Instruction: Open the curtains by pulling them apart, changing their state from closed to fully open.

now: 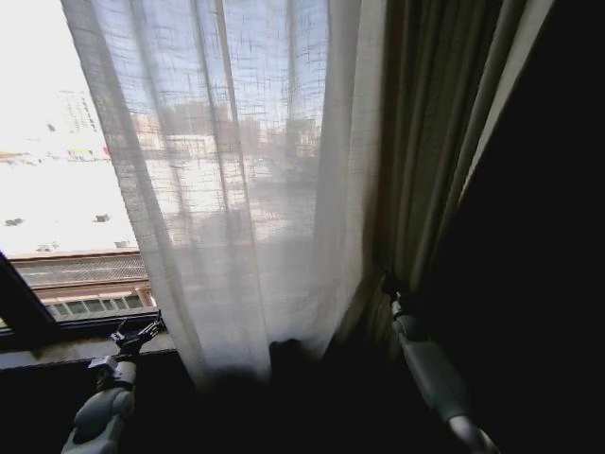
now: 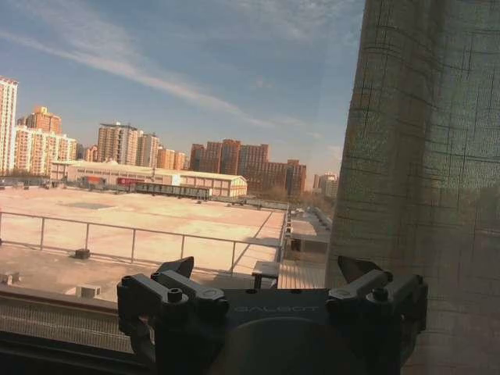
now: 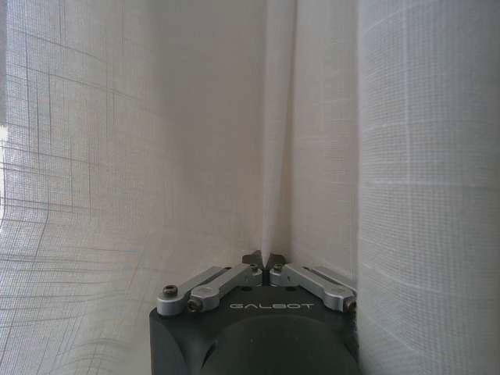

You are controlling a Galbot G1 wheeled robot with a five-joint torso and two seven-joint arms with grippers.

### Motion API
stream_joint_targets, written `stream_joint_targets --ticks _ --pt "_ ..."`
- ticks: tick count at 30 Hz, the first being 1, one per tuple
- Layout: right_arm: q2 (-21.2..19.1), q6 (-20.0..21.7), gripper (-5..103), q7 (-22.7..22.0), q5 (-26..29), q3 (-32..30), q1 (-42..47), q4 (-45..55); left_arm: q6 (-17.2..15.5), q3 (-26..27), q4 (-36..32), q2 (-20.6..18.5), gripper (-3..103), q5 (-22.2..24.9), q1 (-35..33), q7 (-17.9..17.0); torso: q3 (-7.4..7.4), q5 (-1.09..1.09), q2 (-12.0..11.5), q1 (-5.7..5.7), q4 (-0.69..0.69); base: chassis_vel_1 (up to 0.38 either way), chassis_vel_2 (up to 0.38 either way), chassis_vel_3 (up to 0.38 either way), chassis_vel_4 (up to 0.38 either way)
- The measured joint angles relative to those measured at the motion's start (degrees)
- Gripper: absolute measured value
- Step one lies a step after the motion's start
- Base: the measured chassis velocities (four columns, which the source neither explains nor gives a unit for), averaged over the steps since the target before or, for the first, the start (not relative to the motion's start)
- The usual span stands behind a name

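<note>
Fingers (image 3: 262,269) of the right gripper (image 3: 264,264) are pinched together on a narrow vertical fold of the sheer white curtains (image 1: 246,189), the fabric rising in a crease straight up from the tips, seen in the right wrist view. In the head view that arm reaches up at the panel's right-hand edge, where the sheer cloth meets the dark heavy drape (image 1: 425,142); the gripper itself is lost in shadow there. The left gripper (image 1: 135,334) hovers low by the window sill (image 1: 57,352), its fingers (image 2: 176,293) spread wide and holding nothing, facing bare glass and a sunlit view of roofs and towers. The curtain's free left edge hangs just to that gripper's right, apart from it. The pleats run top to bottom, tall as the window, and the panel is gathered toward the right, with the left part of the window already uncovered. The right arm, then, is the one on the cloth, and any further opening would appear to depend on carrying the pinched fold sideways to the right, across the pleats, towards the drape.
</note>
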State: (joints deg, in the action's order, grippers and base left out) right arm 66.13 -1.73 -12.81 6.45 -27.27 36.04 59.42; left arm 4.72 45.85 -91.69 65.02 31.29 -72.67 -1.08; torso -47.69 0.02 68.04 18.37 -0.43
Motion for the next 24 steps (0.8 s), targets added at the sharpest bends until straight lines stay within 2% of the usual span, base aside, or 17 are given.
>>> stream_joint_targets --ticks 8,16,18,20,22,24 --pt "-2.9 2.3 0 -3.9 -1.6 -3.9 0.3 -1.2 0.0 0.0 0.0 0.0 100 0.0 0.0 0.0 0.00 -0.01 0.0 0.00 0.00 0.000 0.000 0.000 0.000" --pt "-2.9 1.6 0 -4.0 -1.7 -4.3 1.6 0.0 0.0 0.0 0.0 0.0 100 0.0 0.0 0.0 0.00 -0.01 0.0 0.00 0.00 0.000 0.000 0.000 0.000" --pt "-2.5 -0.5 0 -2.2 -0.7 -3.4 2.2 1.1 0.0 0.0 0.0 0.0 100 0.0 0.0 0.0 0.00 -0.01 0.0 0.00 0.01 0.000 0.000 0.000 0.000" --pt "-2.2 -2.9 -3 2.0 1.8 -2.0 3.5 3.3 0.0 0.0 0.0 0.0 100 0.0 0.0 0.0 0.00 -0.02 0.0 0.00 0.03 0.000 0.000 0.000 0.000" --pt "-2.1 -3.7 -3 3.7 3.0 -1.2 4.4 4.9 0.0 0.0 0.0 0.0 100 0.0 0.0 0.0 0.00 -0.01 0.0 0.00 0.02 0.000 0.000 0.000 0.000" --pt "-1.9 -4.6 7 6.0 4.8 0.0 6.2 8.1 0.0 0.0 0.0 0.0 100 0.0 0.0 0.0 0.00 -0.02 0.0 0.00 0.02 0.000 0.000 0.000 0.000"
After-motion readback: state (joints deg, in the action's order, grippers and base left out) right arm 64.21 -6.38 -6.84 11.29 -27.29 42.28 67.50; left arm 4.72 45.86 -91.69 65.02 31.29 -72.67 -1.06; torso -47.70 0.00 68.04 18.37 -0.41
